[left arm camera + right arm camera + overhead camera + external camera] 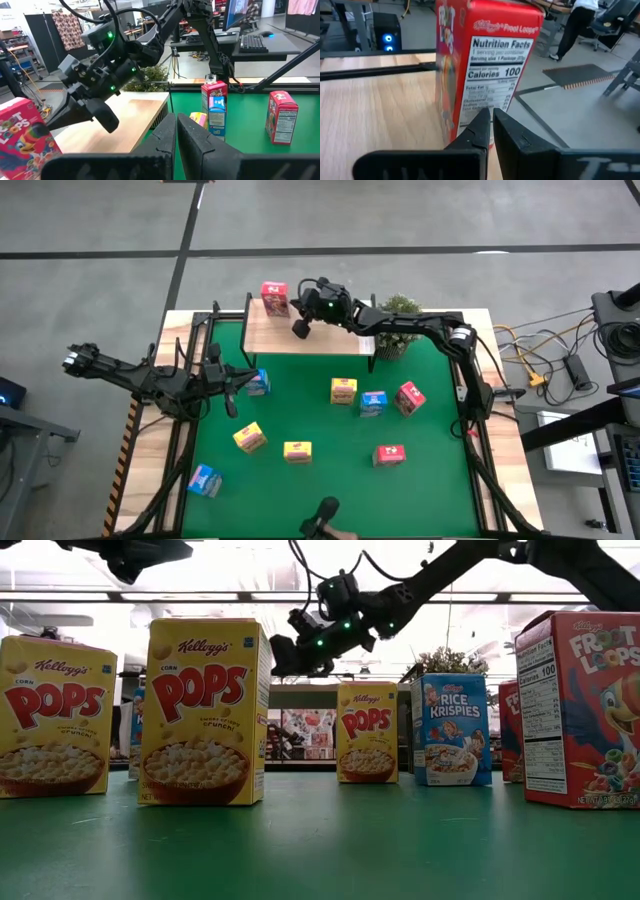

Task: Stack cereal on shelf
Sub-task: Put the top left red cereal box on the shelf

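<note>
A pink-red cereal box [274,298] stands upright on the left end of the light-wood shelf [330,335]. My right gripper [293,310] hovers over the shelf just right of that box, its fingers shut and pointing at the box's nutrition-facts side [490,65]. The other boxes stand on the green table: blue [258,383], yellow [343,390], blue [372,403], pink-red [408,397], yellow [249,437], yellow [297,451], pink-red [389,454], blue [204,480]. My left gripper [234,385] is shut and waits beside the blue box nearest the shelf. My right gripper [490,114] points level from the table's right at the lower part of the pink-red box's nutrition-facts side [480,102]. Its fingers are shut. I cannot tell whether the fingertips touch the box. The box stands upright on the shelf board.
A small potted plant [398,320] stands at the shelf's right end, under my right arm. The shelf board right of the red box is bare wood [135,120]. A person [580,25] moves in the room beyond the table. Cables lie off the table's right side.
</note>
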Robot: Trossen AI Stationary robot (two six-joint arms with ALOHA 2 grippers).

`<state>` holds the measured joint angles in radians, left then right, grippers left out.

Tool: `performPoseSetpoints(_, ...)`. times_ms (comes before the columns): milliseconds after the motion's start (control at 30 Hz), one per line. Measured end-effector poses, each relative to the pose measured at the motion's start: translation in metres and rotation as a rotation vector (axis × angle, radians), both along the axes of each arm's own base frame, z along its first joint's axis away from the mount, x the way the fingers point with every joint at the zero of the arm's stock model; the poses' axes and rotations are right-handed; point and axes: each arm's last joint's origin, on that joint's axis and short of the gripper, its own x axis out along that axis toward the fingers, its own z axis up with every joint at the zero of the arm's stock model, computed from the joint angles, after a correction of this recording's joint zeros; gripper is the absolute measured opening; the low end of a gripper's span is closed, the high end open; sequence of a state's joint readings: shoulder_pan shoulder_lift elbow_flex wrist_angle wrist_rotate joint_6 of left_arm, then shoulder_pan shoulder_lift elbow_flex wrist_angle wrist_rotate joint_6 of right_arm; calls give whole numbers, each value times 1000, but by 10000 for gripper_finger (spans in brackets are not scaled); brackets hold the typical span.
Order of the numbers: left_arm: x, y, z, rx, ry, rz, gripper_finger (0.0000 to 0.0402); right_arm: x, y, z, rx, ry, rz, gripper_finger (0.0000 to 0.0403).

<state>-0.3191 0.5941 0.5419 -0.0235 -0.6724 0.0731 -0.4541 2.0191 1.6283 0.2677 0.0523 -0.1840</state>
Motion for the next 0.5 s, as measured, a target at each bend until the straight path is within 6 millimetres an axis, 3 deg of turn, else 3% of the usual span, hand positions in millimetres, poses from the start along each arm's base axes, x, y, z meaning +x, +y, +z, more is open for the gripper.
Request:
performPoseSetpoints(333,0,0,0,0,0,0,0,0,0,-6,14,36,49,13)
performPoseSetpoints(500,0,0,0,0,0,0,0,3,0,-2,6,-26,51,13)
